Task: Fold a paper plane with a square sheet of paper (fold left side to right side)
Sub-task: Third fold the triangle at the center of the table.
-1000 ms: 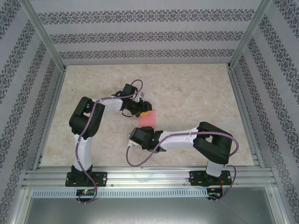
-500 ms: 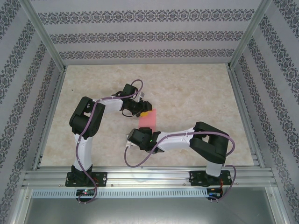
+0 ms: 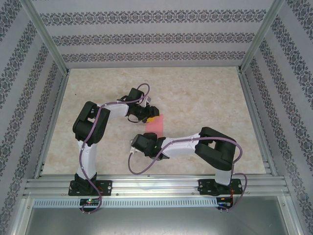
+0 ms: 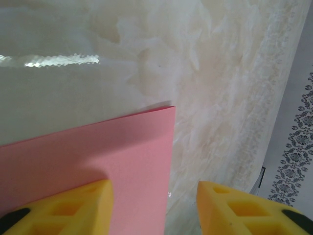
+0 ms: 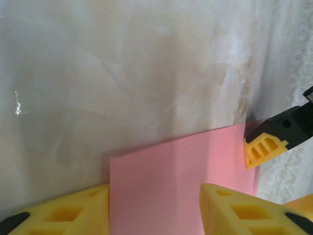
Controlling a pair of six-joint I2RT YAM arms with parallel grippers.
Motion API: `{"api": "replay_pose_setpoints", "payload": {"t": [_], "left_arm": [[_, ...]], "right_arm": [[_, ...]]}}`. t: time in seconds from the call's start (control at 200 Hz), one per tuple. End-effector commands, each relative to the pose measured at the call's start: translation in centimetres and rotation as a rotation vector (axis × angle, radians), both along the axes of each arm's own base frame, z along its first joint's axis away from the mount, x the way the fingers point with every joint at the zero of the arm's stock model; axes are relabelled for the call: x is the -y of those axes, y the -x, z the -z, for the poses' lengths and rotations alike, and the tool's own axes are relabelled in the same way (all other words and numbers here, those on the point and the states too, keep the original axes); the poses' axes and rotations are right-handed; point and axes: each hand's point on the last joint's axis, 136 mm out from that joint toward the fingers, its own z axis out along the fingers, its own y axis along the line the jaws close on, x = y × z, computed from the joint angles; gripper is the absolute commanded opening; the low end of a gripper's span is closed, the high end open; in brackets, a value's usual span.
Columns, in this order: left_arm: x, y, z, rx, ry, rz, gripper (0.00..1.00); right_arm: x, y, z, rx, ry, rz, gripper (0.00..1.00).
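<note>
Nearest, on the top cam, the R gripper (image 3: 149, 137) sat at the 6 o'clock edge of the square sheet of paper (image 3: 154, 125). Its wrist cam showed yellow fingers (image 5: 234, 210) parted to a middling gap, gripping nothing, w/ the pink sheet flat betw. them on the table (image 3: 205, 93). Beyond, at the sheet's 12 o'clock edge, the L gripper (image 4: 154, 205) was likewise half-open, empty: one finger (image 4: 73, 205) over the paper's corner, the other off it at 12 o'clock.
</note>
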Motion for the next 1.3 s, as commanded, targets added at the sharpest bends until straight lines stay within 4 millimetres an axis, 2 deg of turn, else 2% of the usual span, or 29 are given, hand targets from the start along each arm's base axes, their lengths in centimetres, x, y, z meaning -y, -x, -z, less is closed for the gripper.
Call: {"api": "replay_pose_setpoints", "payload": {"t": [0.0, 0.14, 0.255, 0.405, 0.704, 0.814, 0.939, 1.294], "left_arm": [[-0.2, 1.3, 3.6, -0.063, -0.062, 0.002, 0.50], [-0.2, 1.3, 3.7, -0.066, -0.062, 0.002, 0.50], [-0.2, 1.3, 3.7, -0.066, -0.062, 0.002, 0.50], [-0.1, 1.2, 3.7, -0.065, -0.061, 0.001, 0.50], [-0.2, 1.3, 3.7, -0.068, -0.065, 0.003, 0.50], [-0.1, 1.2, 3.7, -0.065, -0.063, 0.002, 0.50], [-0.2, 1.2, 3.8, -0.070, -0.064, 0.000, 0.50], [-0.2, 1.3, 3.9, -0.072, -0.069, 0.000, 0.50]], "right_arm": [[-1.1, -1.5, -1.3, 0.045, -0.052, 0.023, 0.47], [-1.0, -1.9, -2.2, 0.049, -0.080, 0.035, 0.43], [-0.9, -1.5, -2.3, 0.028, -0.085, 0.031, 0.40], [-0.8, -0.7, -1.7, -0.018, -0.088, 0.033, 0.30], [-1.1, 0.9, -1.7, -0.110, -0.140, 0.035, 0.14], [-1.1, 1.3, -1.3, -0.136, -0.140, 0.035, 0.10], [-1.3, 1.5, -1.2, -0.152, -0.148, 0.036, 0.00], [-0.9, 1.8, -0.7, -0.246, -0.201, 0.076, 0.00]]}}
